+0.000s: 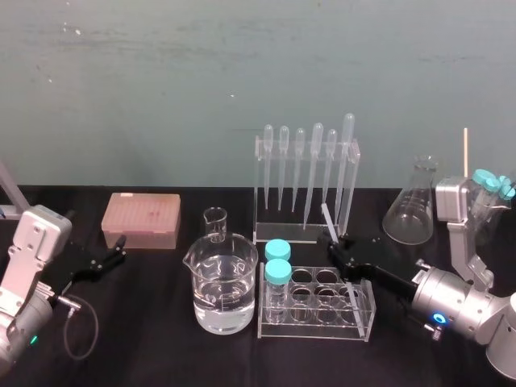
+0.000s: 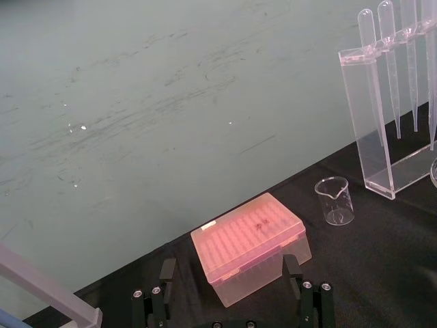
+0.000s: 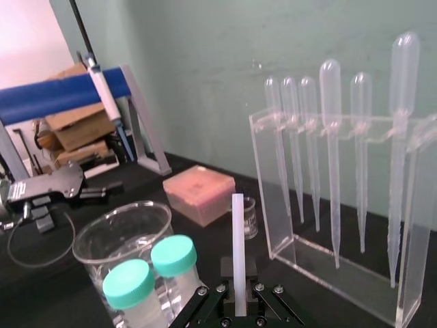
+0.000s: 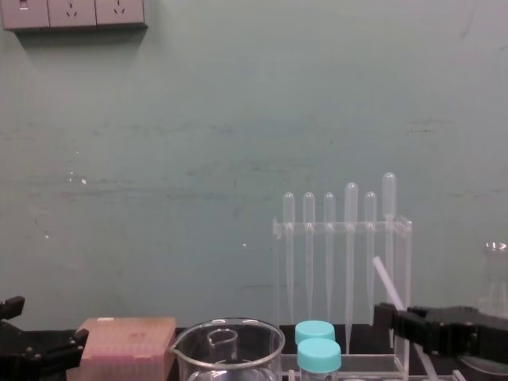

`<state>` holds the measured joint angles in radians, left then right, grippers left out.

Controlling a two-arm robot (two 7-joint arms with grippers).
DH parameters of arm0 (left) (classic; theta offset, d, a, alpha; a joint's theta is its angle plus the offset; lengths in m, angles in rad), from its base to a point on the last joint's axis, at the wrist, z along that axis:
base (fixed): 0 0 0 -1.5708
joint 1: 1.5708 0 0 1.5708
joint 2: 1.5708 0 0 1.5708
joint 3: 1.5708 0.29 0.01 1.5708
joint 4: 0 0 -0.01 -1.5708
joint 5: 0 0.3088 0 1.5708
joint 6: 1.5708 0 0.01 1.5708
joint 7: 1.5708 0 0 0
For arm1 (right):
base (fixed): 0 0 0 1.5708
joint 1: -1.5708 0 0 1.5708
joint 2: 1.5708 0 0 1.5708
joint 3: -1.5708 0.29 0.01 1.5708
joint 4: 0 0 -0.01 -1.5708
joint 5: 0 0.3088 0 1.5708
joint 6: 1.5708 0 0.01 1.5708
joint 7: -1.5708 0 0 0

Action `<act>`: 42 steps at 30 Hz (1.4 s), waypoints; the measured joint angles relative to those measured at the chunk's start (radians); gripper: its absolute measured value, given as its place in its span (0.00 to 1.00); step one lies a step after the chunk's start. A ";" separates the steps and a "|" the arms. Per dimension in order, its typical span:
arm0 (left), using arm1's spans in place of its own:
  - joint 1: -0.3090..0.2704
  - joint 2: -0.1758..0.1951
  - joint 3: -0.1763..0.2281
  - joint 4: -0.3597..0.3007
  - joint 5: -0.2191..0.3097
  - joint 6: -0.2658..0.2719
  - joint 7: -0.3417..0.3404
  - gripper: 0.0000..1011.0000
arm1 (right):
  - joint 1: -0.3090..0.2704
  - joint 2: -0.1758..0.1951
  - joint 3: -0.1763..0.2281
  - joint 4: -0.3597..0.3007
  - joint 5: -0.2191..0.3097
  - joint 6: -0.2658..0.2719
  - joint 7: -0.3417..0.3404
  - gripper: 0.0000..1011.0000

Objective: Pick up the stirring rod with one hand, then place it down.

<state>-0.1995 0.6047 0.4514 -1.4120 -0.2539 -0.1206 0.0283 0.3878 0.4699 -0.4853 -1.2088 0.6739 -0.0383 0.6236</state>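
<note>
The stirring rod (image 1: 325,214) is a thin translucent-white stick, held tilted in my right gripper (image 1: 335,242), which is shut on it. The gripper hovers in front of the pipette rack (image 1: 306,181), above the back of the clear tube rack (image 1: 364,321). In the right wrist view the stirring rod (image 3: 237,246) rises straight up from between the black fingers (image 3: 254,292). The chest view shows the stirring rod (image 4: 383,280) slanting up out of the right gripper (image 4: 397,316). My left gripper (image 1: 119,252) rests open at the far left, facing the pink tip box (image 2: 249,242).
A large beaker of water (image 1: 222,290) and a small beaker (image 1: 215,222) stand left of centre. Two teal-capped tubes (image 1: 277,270) sit in the tube rack. A conical flask (image 1: 415,205) stands at the back right. A pink tip box (image 1: 141,219) lies at the back left.
</note>
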 joint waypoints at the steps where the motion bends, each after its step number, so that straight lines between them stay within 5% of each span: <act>1: 0.000 0.000 0.000 0.000 0.000 0.000 0.000 0.99 | -0.001 -0.002 0.004 -0.001 -0.001 -0.006 0.000 0.07; 11: 0.000 0.000 0.000 0.000 0.000 0.000 0.000 0.99 | -0.009 -0.043 0.070 -0.031 -0.010 -0.154 0.015 0.07; 17: 0.000 0.000 0.000 0.000 0.000 0.000 0.000 0.99 | 0.003 -0.080 0.107 -0.032 -0.076 -0.332 0.005 0.07; 23: 0.000 0.000 0.000 0.000 0.000 0.000 0.000 0.99 | 0.005 -0.104 0.144 0.003 -0.083 -0.474 0.040 0.07; 30: 0.000 0.000 0.000 0.000 0.000 0.000 0.000 0.99 | -0.003 -0.120 0.177 0.046 -0.040 -0.533 0.108 0.07; 42: 0.000 0.000 0.000 0.000 0.000 0.000 0.000 0.99 | -0.029 -0.120 0.188 0.048 -0.046 -0.509 0.107 0.07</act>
<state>-0.1996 0.6047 0.4514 -1.4120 -0.2539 -0.1205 0.0283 0.3586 0.3504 -0.2969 -1.1606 0.6283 -0.5473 0.7310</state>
